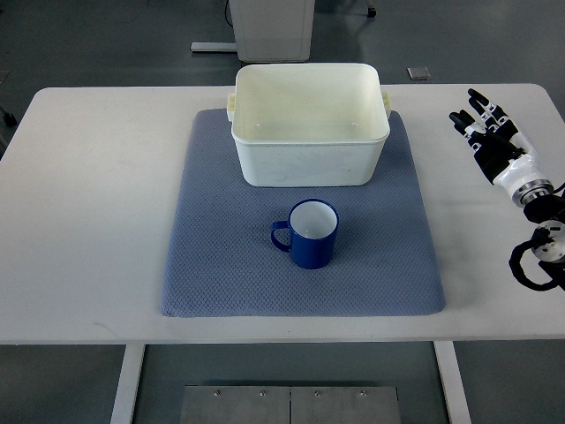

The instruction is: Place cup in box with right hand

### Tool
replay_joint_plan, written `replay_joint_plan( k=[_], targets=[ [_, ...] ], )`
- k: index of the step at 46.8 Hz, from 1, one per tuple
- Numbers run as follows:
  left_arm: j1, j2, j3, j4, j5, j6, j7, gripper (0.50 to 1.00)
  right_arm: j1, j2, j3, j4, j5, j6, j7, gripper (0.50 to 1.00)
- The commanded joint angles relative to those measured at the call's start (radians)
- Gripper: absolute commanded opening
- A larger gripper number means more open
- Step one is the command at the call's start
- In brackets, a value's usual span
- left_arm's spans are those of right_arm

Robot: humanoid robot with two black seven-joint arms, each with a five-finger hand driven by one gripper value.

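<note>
A blue cup (308, 233) with a white inside stands upright on the blue-grey mat (221, 265), its handle pointing left. Just behind it sits the cream plastic box (309, 163), with nothing showing inside. My right hand (485, 128) lies over the table at the far right, well apart from the cup, fingers stretched out and holding nothing. The left arm does not show.
The white table (97, 203) carries the mat in its middle. A white cabinet base (274, 31) stands on the floor beyond the table's far edge. A black cable loop (537, 261) hangs at my right wrist near the table's right edge.
</note>
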Motion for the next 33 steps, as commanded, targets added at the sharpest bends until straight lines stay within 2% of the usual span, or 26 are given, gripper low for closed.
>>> replay_joint_plan(
  k=[1, 25, 33],
  targets=[
    [0.000, 0.000, 0.000, 0.000, 0.000, 0.000, 0.000, 1.000, 0.000, 0.000, 0.000, 0.000, 0.000, 0.000, 0.000, 1.000],
    [0.000, 0.000, 0.000, 0.000, 0.000, 0.000, 0.000, 1.000, 0.001, 0.000, 0.000, 0.003, 0.001, 0.000, 0.000, 1.000],
    [0.000, 0.000, 0.000, 0.000, 0.000, 0.000, 0.000, 1.000, -0.008, 0.000, 0.000, 0.015, 0.000, -0.011, 0.023, 1.000]
  ],
)
